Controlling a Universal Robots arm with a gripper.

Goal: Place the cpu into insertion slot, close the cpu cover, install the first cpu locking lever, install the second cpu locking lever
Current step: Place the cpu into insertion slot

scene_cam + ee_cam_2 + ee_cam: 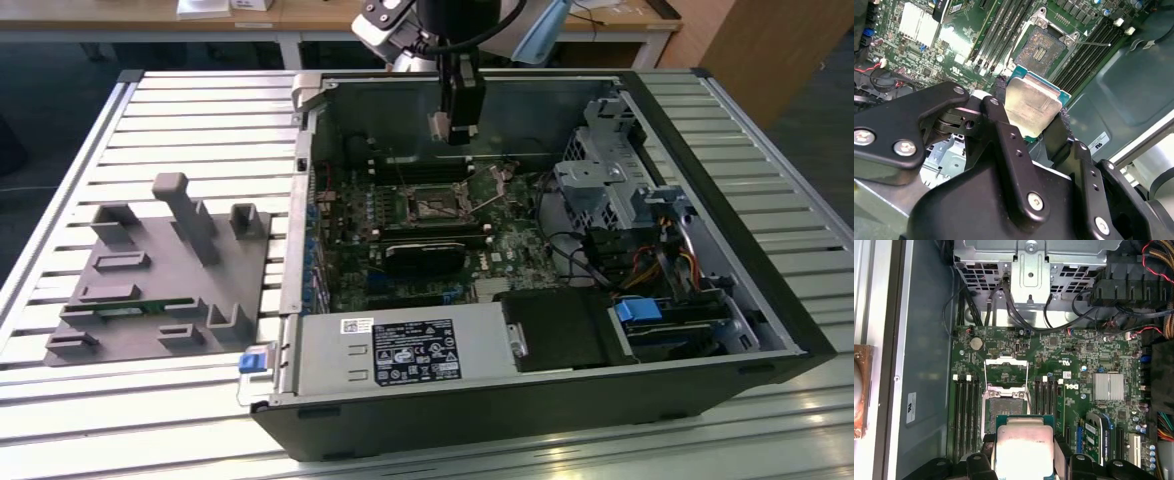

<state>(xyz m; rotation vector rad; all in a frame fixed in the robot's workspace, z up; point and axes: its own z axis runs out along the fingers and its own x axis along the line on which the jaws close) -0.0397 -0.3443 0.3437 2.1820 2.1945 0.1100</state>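
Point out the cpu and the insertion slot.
cpu (1031, 107): second wrist view, middle of its silver metal top.
insertion slot (1046, 47): second wrist view, its dark centre.

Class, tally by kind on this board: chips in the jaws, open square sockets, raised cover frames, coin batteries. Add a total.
Square silver-topped cpu chip: 1
Square black-framed insertion slot: 1
Thin metal cpu cover frame: 1
Round silver coin battery: 1
Total: 4
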